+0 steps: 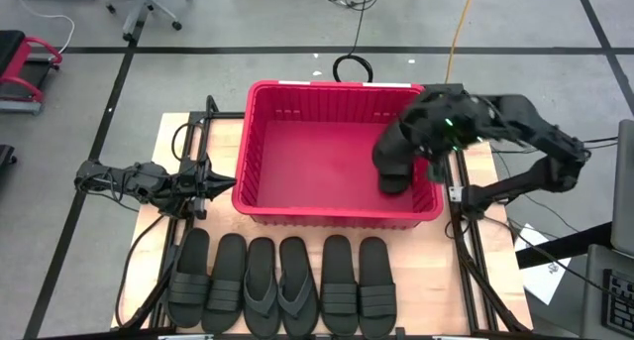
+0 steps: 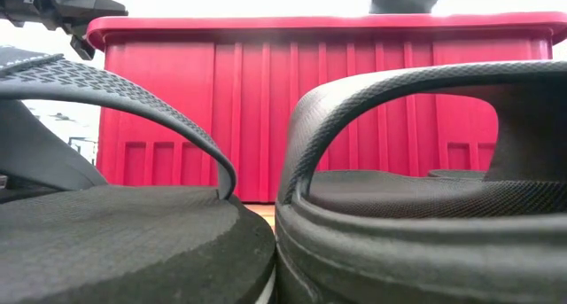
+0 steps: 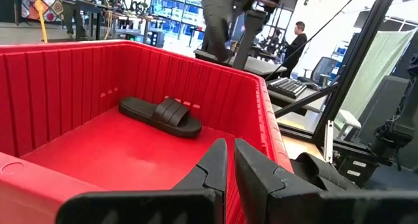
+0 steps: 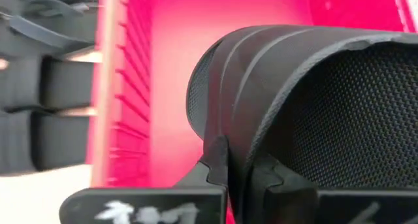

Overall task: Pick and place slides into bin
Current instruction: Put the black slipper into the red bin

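at nine o'clock over the tabletop [image 1: 223,132] the left hand [image 1: 206,184] waits just outside the red bin [image 1: 260,132], its fingers pressed almost together on nothing. it sits at about rim height and beside the bin's wall, i'd say parked there so the other arm has the bin to itself.

toward six o'clock a row of six black slides [image 1: 280,285] lies side by side, toes pointing away from the bin, just clear of its near wall. four have wide straps, the middle two are thongs. lined up like that, each one offers a strap to pinch without disturbing its neighbour.

the bin fills the middle, open side up. in the left wrist view one strapped slide [image 3: 160,115] already lies flat on the bin floor near the far wall.

at about two o'clock the right hand [image 1: 411,149] reaches down over the bin's right end, pinching another slide [image 4: 307,100] by its ribbed strap, the sole hanging over the red floor. holding it by the strap keeps the fingers clear of the floor, so i judge this is the lowering step, release yet to come. that leaves six to go.
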